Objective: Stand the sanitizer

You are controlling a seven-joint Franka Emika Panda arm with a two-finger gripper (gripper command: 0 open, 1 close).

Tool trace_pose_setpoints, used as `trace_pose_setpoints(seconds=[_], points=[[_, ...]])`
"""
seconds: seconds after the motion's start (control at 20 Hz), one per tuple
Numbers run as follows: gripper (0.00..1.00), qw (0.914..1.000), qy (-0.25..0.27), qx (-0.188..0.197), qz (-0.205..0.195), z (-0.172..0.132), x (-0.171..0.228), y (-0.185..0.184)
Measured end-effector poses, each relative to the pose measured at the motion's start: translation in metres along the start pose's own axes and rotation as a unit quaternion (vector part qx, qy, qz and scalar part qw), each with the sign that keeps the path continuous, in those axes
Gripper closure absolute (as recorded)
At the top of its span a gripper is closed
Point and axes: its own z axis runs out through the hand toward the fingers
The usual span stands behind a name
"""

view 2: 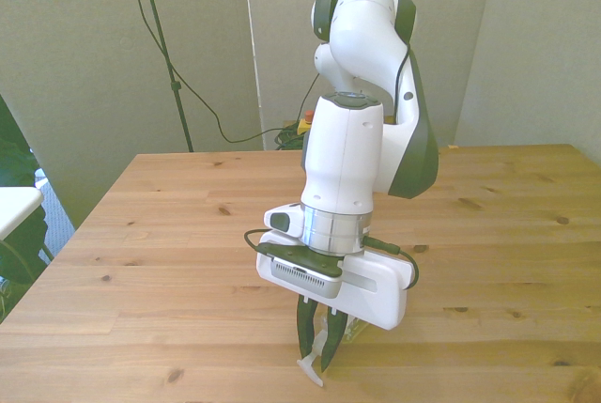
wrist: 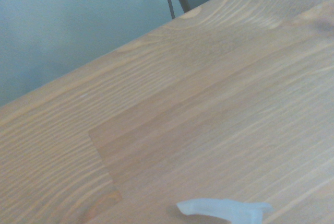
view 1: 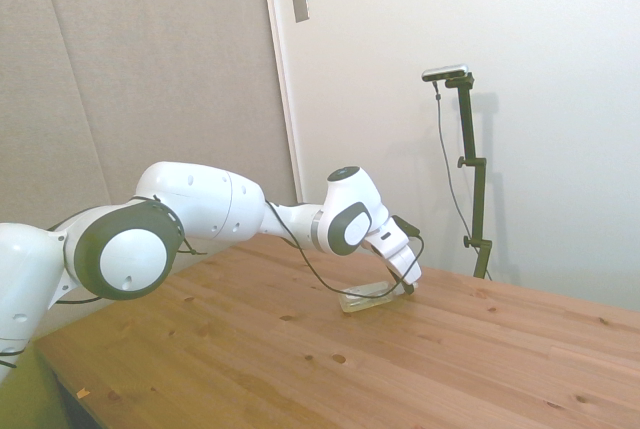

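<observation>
Right, my fingers point(view 2: 308, 335) are down at the bottom middle of the front view, dark and close together, pinching the sanitizer point(view 2: 331, 339) between them. My gripper point(view 2: 317, 347) points down at the table point(view 2: 169, 234), tilted a little, and the bottle's white pump top point(view 2: 311, 366) pokes out below the tips, right at the wood.

From the side view, the sanitizer point(view 1: 366, 297) sits at centre frame, low and slanted, its clear base resting on the table point(view 1: 450, 359) and its upper end rising into my gripper point(view 1: 404, 284). So it is not upright yet. I judge I hold it near the top so I can swing it about its base.

The wrist view catches only the pump top point(wrist: 224, 209) at the bottom edge, pale and blurred, over bare boards.

Further out, my arm point(view 1: 210, 211) stretches in from the side view's left, wrist bent down toward the bottle. Nothing else lies near it, so tipping it up looks unobstructed; a slip is my worry.
</observation>
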Motion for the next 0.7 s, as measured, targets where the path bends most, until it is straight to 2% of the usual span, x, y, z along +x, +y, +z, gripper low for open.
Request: trace_pose_setpoints(seconds=[0.15, 0.4, 0.7], points=[[1.0, 0.9998, 0.006, 0.018, 0.002, -0.016, 0.005, -0.008], [1.0, 0.9975, 0.02, 0.068, -0.001, -0.067, 0.005, -0.022], [1.0, 0.9901, 0.054, 0.125, -0.034, -0.118, -0.024, -0.006]])
